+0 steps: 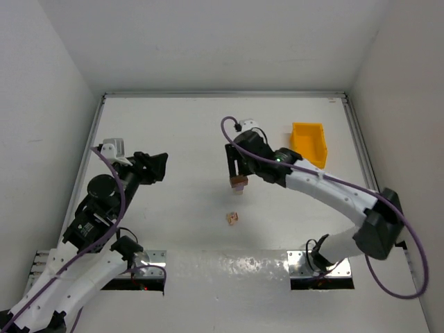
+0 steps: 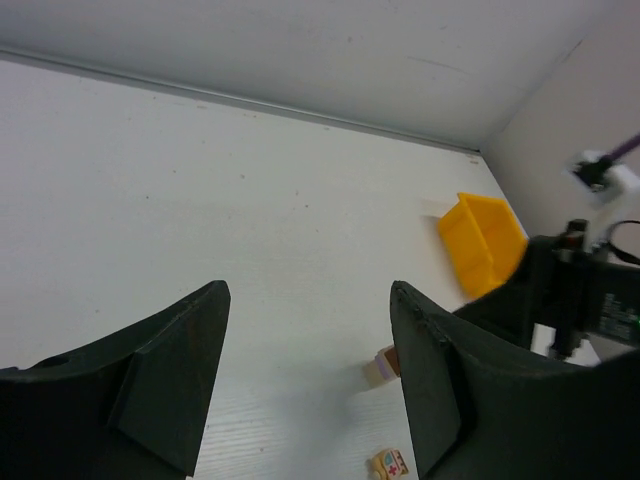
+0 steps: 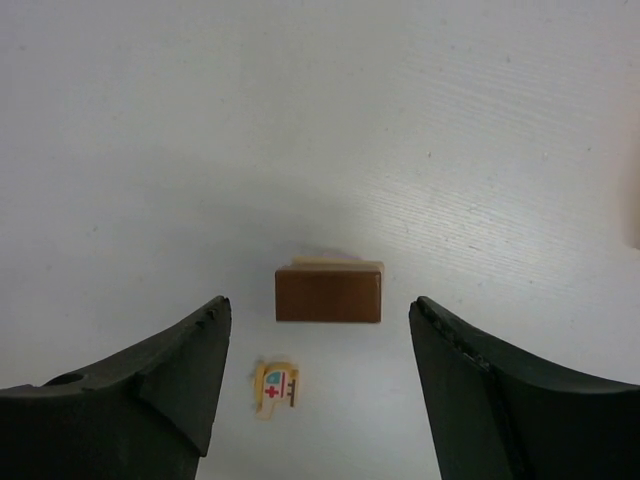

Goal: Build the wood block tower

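The wood block tower (image 1: 239, 183) is a short stack on the white table: a dark reddish-brown block (image 3: 328, 293) lies flat on a light purple one, over a pale tan one whose edge peeks out behind. My right gripper (image 1: 237, 172) hangs directly over it, open (image 3: 318, 303), its jaws well apart on either side of the stack and touching nothing. A tiny pale block with a red cross (image 3: 276, 385) lies loose just in front of the stack (image 1: 232, 218). At the far left my left gripper (image 1: 158, 166) is open and empty (image 2: 310, 288); in its view the stack (image 2: 381, 367) shows partly behind the right finger.
A yellow plastic bin (image 1: 309, 142) stands at the back right, also seen in the left wrist view (image 2: 480, 243). The right arm (image 2: 570, 300) reaches in from the right. White walls close off the table at the back and sides.
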Available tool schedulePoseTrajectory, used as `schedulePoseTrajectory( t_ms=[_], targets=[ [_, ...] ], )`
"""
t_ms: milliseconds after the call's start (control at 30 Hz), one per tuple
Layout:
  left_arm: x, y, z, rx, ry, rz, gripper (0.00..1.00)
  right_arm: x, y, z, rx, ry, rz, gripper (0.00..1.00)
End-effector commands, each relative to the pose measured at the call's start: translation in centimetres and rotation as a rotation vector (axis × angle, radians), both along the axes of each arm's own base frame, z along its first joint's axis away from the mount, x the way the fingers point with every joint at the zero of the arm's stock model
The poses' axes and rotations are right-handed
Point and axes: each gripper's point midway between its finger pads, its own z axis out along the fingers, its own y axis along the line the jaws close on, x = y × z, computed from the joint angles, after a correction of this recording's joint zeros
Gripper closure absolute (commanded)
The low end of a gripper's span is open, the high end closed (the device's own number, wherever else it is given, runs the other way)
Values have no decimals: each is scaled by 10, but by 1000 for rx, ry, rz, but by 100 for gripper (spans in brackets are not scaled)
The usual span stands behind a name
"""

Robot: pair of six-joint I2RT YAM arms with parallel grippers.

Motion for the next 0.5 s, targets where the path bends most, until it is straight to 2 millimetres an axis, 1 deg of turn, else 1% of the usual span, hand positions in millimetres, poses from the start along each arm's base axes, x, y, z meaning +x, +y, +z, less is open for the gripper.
schedulePoseTrajectory(
  t_ms=[0,33,67,100,133,167,200,233,267,300,333,367,400,433,467],
  targets=[
    [6,3,-1,1,1,29,37,-8,-12,35,72,-129,34,30],
    [8,2,-3,0,6,30,37,-18,-11,33,102,-125,78,38],
    [10,1,-5,0,15,28,38,-27,-13,14,116,-125,119,49],
    [12,0,-8,0,24,27,38,-38,-15,26,189,-170,149,68],
    [13,0,-9,-4,31,26,38,-50,-12,18,236,-161,200,77],
    [16,-3,-14,-10,51,26,38,-62,-18,-10,246,-145,219,85],
    [17,-4,-16,-13,63,22,38,-71,-21,-7,288,-167,241,91],
    [19,-7,-21,-31,85,21,39,-87,-26,-35,290,-127,282,94],
    [20,-9,-24,-41,99,20,39,-95,-29,-45,296,-119,302,98],
    [20,-12,-27,-53,110,14,41,-101,-31,-46,318,-131,317,100],
    [22,-17,-31,-84,124,3,51,-113,-35,-67,322,-103,349,100],
    [22,-21,-35,-100,133,-10,62,-116,-35,-72,339,-110,359,100],
    [22,-25,-37,-126,142,-22,80,-118,-36,-74,352,-127,363,100],
    [23,-30,-41,-139,154,-42,100,-117,-35,-77,372,-141,359,100],
    [26,-35,-46,-159,145,-53,100,-126,-37,-90,375,-112,380,98]
  ],
)
